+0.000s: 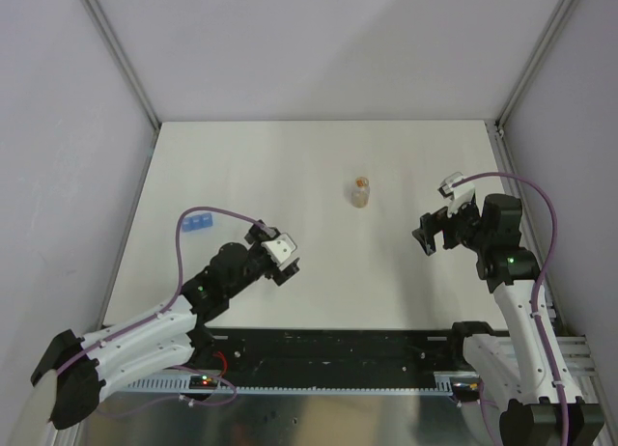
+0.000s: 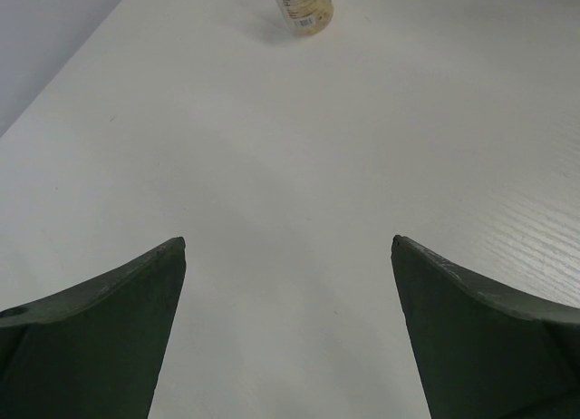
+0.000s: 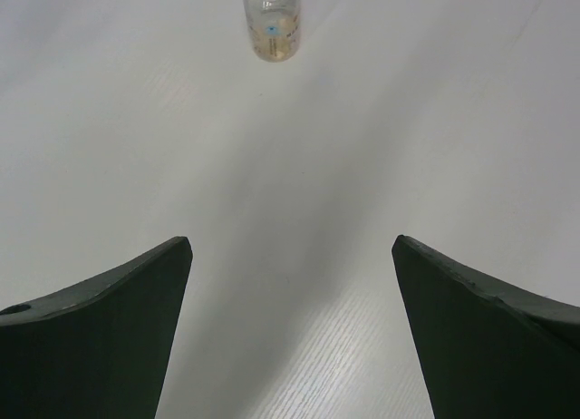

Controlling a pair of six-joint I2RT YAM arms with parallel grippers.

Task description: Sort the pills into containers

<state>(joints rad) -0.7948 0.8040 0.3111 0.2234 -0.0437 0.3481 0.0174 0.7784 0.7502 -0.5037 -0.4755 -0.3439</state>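
Pills point(image 1: 361, 200) are waiting in the upright vial point(image 1: 361, 189) ahead of my right gripper point(image 1: 426, 236) and left gripper point(image 1: 288, 256), both gaping empty, the right nearer, while the containers point(image 1: 197, 223) are lying crosswise by the table's point(image 1: 290, 156) left edge, nearer my left.

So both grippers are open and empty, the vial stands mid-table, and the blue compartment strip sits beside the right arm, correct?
Not quite: the blue compartment strip lies beside the left arm, not the right, as the top external view shows. The rest holds: the left gripper and right gripper are open and empty, and the vial stands mid-table.
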